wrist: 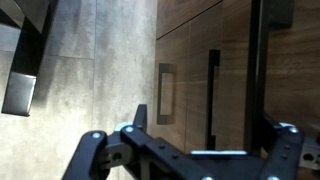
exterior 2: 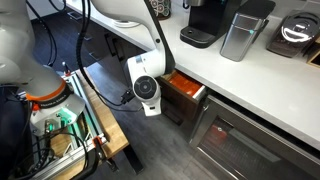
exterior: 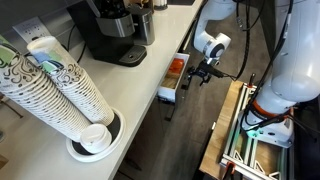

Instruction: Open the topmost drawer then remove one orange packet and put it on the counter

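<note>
Pulling the topmost drawer further open with hand (wrist: 190, 140) spread wide and empty, a finger hooked behind its handle

Leaves the orange packets (exterior: 175, 67) lying untouched inside that drawer, directly under the edge of the worktop (exterior 2: 250, 88). Risks closing on several slim sachets at once, being packed side by side. Could clip the drawer's side wall on the way in and shove it back shut. Looks through the wrist view only at floor (wrist: 90, 60) and cabinet fronts (wrist: 230, 60) below the drawer, so may misjudge the reach inside
</note>
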Robot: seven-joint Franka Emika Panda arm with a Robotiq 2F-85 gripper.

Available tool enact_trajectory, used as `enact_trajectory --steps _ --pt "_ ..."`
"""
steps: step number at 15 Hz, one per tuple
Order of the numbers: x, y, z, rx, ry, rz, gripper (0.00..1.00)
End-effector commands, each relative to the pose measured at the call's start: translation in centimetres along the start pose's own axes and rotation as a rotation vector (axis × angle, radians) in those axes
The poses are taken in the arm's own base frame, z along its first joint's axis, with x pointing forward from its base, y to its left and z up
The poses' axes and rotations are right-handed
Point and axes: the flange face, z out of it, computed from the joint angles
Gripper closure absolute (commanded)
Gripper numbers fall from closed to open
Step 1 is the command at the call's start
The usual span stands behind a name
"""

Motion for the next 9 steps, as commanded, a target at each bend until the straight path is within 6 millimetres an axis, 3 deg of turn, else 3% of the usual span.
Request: enact_trajectory --steps 1,5,9 --pt "-0.1 2.2 -1.0 -0.073 0.007 0.014 0.00" --pt "-0.3 2.3 -2.3 -0.046 0.017 0.003 0.00" --pt "-0.3 1.9 -5.2 -0.023 0.079 -0.076 0.00"
